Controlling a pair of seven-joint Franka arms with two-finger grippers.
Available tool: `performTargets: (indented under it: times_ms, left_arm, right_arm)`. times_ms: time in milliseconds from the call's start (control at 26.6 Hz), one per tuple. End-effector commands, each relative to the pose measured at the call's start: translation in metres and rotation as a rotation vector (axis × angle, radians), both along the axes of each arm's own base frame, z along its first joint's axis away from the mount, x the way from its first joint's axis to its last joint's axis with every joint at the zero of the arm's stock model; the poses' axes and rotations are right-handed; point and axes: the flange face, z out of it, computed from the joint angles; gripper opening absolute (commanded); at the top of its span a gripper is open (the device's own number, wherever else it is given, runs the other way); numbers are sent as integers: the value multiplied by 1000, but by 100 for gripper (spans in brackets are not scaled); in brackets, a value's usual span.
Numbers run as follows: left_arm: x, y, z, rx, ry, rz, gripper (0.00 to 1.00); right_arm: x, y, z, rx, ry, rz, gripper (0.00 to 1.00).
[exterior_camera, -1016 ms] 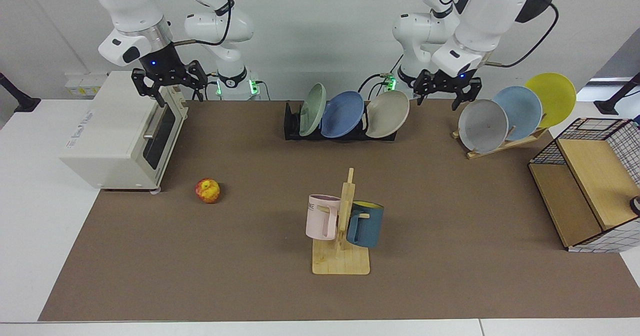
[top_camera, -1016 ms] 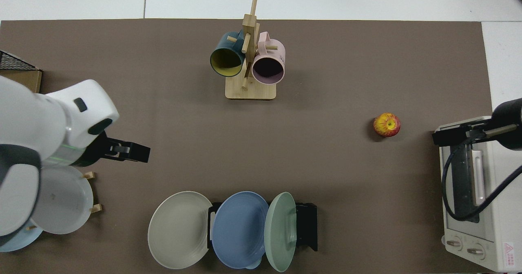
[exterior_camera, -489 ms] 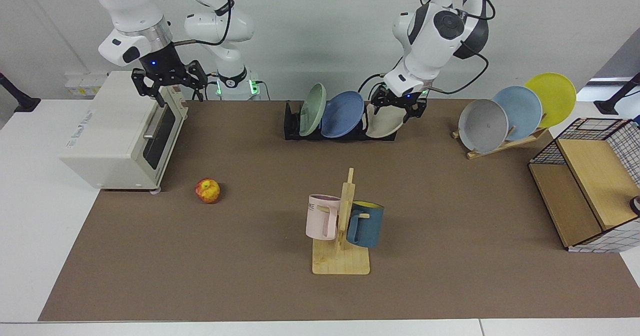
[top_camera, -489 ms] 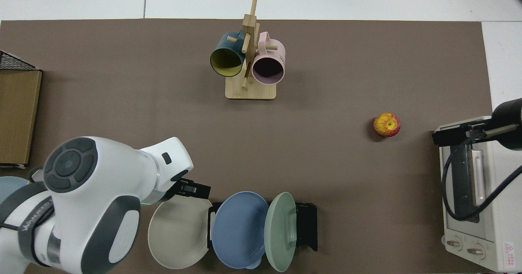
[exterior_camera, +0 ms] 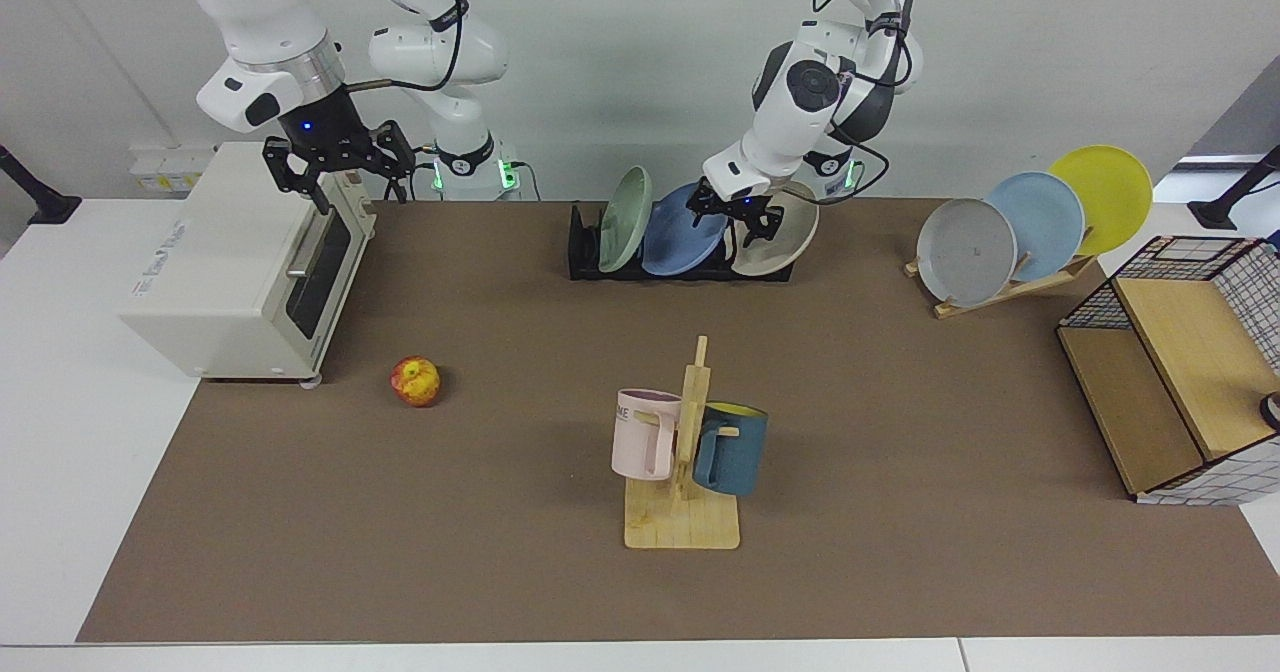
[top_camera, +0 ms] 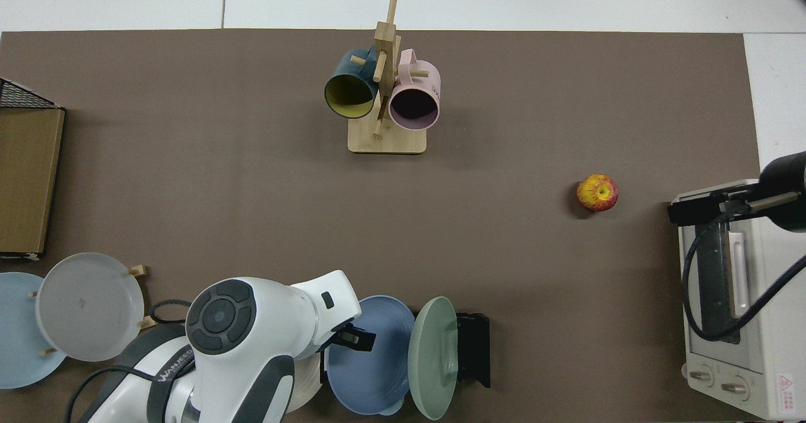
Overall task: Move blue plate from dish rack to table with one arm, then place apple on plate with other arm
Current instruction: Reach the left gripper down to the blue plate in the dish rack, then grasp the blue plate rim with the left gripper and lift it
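Blue plate (exterior_camera: pixel 683 228) stands on edge in the dish rack (exterior_camera: pixel 590 257), between a green and a beige plate. Left claw (exterior_camera: pixel 741 216) hovers at its upper rim, fingers spread, holding nothing. Right claw (exterior_camera: pixel 335 160) waits over the toaster oven (exterior_camera: pixel 235 262), fingers spread — the apple (exterior_camera: pixel 415 381) lies on the counter (exterior_camera: pixel 900 432). The plate is probably rigid, smooth and breakable — best pinched at the exposed top rim

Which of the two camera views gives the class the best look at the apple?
The top view: the apple lies in the open on the table, showing its stem hollow and yellow patches, with nothing in front of it. The facing view shows it from the side, also unblocked, near the toaster oven.
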Motion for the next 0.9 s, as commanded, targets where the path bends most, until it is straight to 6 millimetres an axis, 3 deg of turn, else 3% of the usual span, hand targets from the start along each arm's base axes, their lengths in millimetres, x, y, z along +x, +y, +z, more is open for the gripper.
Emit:
performTargets:
  times_ms: [0, 113, 188, 301, 527, 866]
  left_arm:
    - [-10, -4, -3, -10, -1, 29, 84]
    - [-10, -5, -2, -6, 6, 40, 56]
    - [-12, -5, -2, 0, 19, 41, 43]
    - [-13, -7, 2, 18, 50, 60, 0]
    - [-15, -8, 20, 34, 84, 44, 0]
    - [2, -2, 55, 56, 59, 39, 0]
  right_arm:
    - [0, -1, 3, -1, 9, -20, 100]
    - [0, -1, 3, -1, 8, -20, 100]
    - [0, -1, 3, -1, 9, -20, 100]
    - [0, -1, 3, -1, 9, -20, 100]
    - [0, -1, 3, -1, 9, -20, 100]
    - [0, -1, 3, -1, 9, -20, 100]
